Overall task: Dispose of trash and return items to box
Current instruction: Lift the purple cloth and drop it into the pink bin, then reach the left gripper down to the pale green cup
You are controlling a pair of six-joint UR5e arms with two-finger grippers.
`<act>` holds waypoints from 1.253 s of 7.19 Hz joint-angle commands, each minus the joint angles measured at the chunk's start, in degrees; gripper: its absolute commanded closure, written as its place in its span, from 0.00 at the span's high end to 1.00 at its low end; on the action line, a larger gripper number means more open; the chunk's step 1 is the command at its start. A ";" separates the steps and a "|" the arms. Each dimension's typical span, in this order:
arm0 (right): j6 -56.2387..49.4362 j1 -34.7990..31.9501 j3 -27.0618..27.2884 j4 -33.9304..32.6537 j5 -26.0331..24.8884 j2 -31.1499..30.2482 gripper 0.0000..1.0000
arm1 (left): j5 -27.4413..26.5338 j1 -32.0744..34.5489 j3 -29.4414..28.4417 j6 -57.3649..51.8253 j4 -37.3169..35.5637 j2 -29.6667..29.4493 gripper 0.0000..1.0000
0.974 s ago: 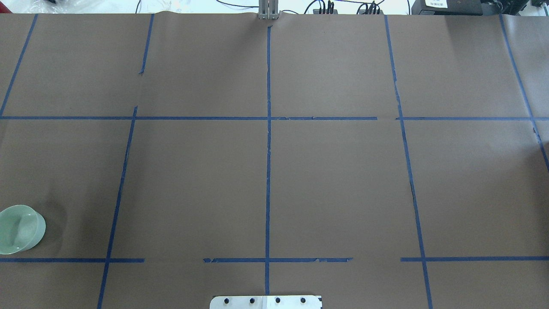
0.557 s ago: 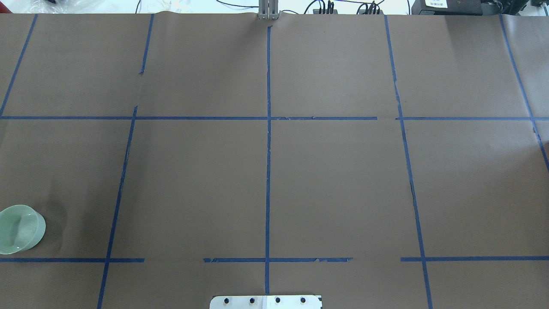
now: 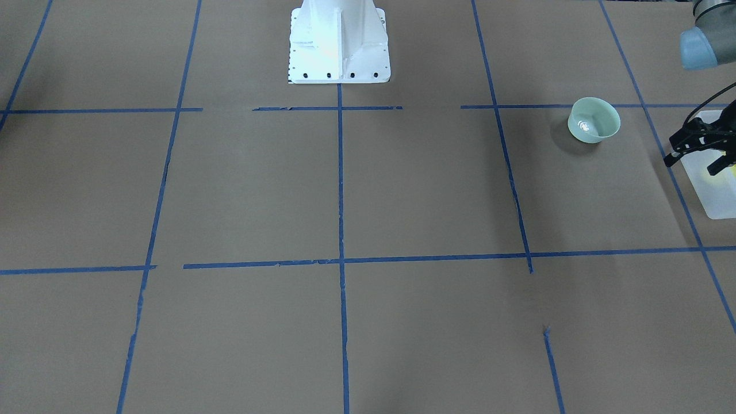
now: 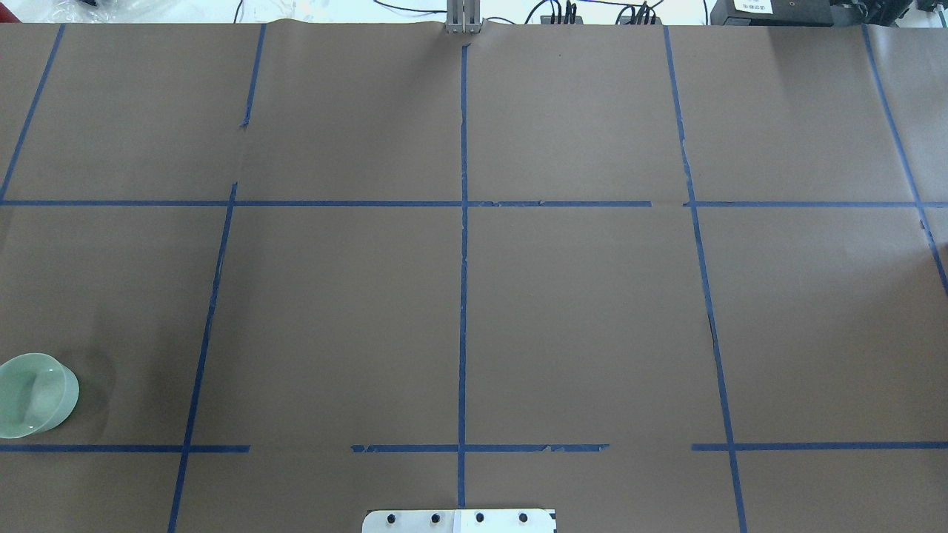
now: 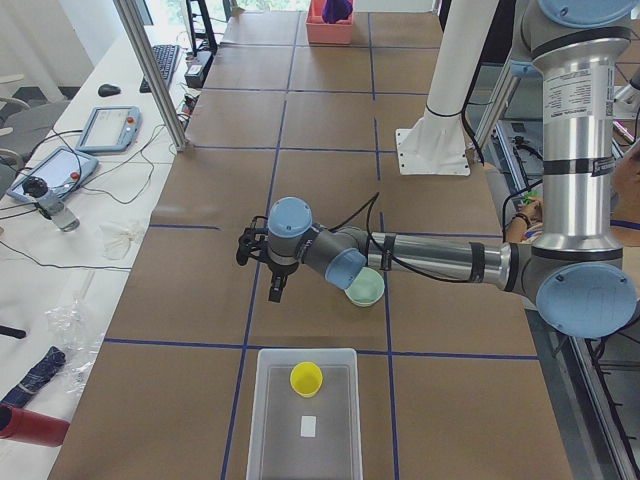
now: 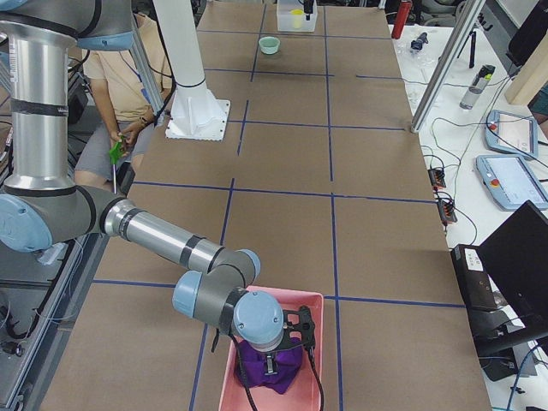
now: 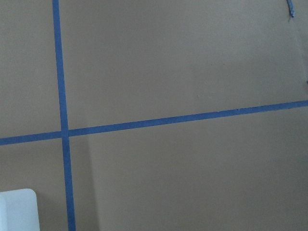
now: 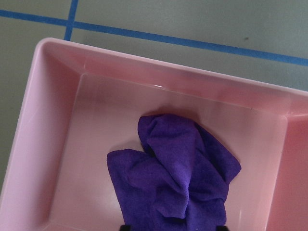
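Observation:
The mint-green bowl (image 3: 594, 119) stands upright on the brown table, also in the overhead view (image 4: 35, 393) at the near left. In the left side view the bowl (image 5: 372, 291) is partly hidden behind my left arm. The yellow cup (image 5: 306, 379) stands in the translucent white box (image 5: 305, 430), which shows at the front view's right edge (image 3: 716, 198). My left gripper (image 3: 693, 165) is open and empty, hovering between bowl and box. My right gripper (image 6: 289, 351) is open over a purple cloth (image 8: 178, 183) lying in a pink bin (image 8: 62, 120).
The white robot base (image 3: 339, 40) stands at the table's robot-side edge. Blue tape lines (image 4: 463, 244) grid the brown paper. A corner of the box (image 7: 17, 211) shows in the left wrist view. A seated person (image 6: 128, 94) is beside the base.
The dark shadow on the table right of the bowl has faded and shrunk. The bowl has not moved.

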State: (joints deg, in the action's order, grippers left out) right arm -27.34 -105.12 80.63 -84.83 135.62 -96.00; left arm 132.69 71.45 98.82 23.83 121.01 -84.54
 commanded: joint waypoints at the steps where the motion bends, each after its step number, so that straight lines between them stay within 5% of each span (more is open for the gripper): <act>1: 9.86 2.19 3.37 4.98 0.17 0.20 1.00 | -3.67 -6.73 0.41 5.83 3.08 0.25 1.00; 3: 19.83 7.10 6.62 8.36 0.61 0.20 1.00 | -4.63 -12.18 4.61 11.48 13.91 10.66 1.00; 5: 29.50 13.07 9.44 8.63 3.85 0.29 1.00 | -9.35 -23.25 6.46 23.79 14.60 12.81 1.00; 9: 32.44 14.68 10.51 8.72 4.13 1.26 1.00 | -12.99 -24.24 6.48 23.46 17.42 19.94 1.00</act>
State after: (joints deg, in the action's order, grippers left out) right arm 4.87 -90.55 90.92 -76.12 139.58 -94.79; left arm 120.72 47.58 105.63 47.28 138.29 -65.63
